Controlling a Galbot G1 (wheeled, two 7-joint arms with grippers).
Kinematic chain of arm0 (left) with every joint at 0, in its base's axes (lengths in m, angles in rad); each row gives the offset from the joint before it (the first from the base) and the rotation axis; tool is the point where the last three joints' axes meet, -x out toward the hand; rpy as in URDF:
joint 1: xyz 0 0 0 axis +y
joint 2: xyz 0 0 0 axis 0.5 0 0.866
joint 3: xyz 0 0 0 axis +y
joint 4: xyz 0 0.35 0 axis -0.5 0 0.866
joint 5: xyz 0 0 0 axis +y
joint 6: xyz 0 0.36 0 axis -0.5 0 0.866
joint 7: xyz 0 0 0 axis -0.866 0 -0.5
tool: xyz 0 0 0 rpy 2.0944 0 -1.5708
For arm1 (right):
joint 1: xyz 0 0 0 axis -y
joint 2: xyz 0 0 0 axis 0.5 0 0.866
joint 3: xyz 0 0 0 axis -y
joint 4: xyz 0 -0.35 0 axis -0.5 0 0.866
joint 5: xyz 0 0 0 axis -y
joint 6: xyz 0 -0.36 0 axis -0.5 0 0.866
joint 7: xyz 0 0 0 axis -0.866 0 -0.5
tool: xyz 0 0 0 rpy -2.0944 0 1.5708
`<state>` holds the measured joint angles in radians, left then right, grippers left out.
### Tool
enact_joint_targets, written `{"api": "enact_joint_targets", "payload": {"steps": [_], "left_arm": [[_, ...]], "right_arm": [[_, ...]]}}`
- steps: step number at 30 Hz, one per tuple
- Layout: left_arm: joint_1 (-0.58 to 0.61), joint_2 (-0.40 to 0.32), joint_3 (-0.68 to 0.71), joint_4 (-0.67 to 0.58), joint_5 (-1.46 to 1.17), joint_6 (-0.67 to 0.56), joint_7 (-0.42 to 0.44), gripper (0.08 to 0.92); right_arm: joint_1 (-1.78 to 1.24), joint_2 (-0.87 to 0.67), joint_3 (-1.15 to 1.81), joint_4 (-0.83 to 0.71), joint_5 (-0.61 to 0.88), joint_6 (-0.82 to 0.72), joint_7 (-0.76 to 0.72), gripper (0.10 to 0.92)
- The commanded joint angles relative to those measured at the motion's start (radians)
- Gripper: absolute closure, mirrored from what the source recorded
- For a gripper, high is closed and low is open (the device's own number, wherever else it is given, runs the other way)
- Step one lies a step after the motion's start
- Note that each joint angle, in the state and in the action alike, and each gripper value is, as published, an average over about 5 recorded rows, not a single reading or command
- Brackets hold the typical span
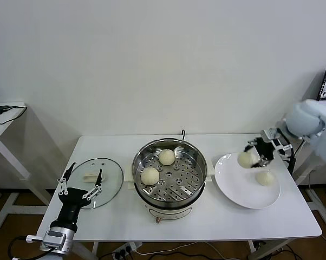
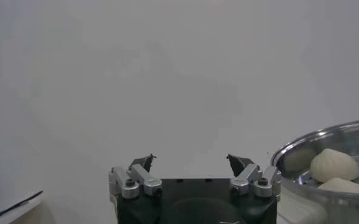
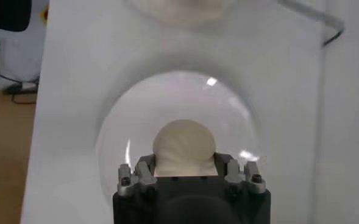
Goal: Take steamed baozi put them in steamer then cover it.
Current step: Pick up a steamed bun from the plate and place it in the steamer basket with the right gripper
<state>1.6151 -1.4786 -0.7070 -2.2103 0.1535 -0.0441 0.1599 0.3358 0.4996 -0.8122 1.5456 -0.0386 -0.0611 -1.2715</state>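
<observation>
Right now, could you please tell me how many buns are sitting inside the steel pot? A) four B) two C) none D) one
B: two buns rest on the pot's holed tray; a third is in the right pincer, a fourth on the plate.

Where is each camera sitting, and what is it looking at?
Head view: up on the robot's head, looking down at the table, steamer, glass cover and plate; both arms show.
Left wrist view: on the left arm, looking over the open left pincer toward the wall; the steamer's rim shows at the edge.
Right wrist view: on the right arm, looking down at the plate past the right pincer gripping a baozi.
Shared: head and right wrist views both show that baozi.
</observation>
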Motion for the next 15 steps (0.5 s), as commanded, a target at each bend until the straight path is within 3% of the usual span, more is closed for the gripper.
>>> {"api": "enact_joint_targets", "payload": {"steps": [1,9,15], "left_arm": [[0.002,0.003,-0.003,-0.006,-0.001,0.004,0.0,0.177],[0.013,0.003,-0.014,-0.018,-0.004,0.004,0.002,0.177],[0.016,0.001,-0.039,-0.02,-0.014,0.002,0.004,0.177]], "right_arm": [[0.439,0.112,-0.275,0.196,0.03,0.177,-0.001,0.364],[0.495,0.289,-0.442,0.165,-0.044,0.399,0.116,0.364],[0.434,0.362,-0.492,0.124,-0.103,0.482,0.188,0.359]]}}
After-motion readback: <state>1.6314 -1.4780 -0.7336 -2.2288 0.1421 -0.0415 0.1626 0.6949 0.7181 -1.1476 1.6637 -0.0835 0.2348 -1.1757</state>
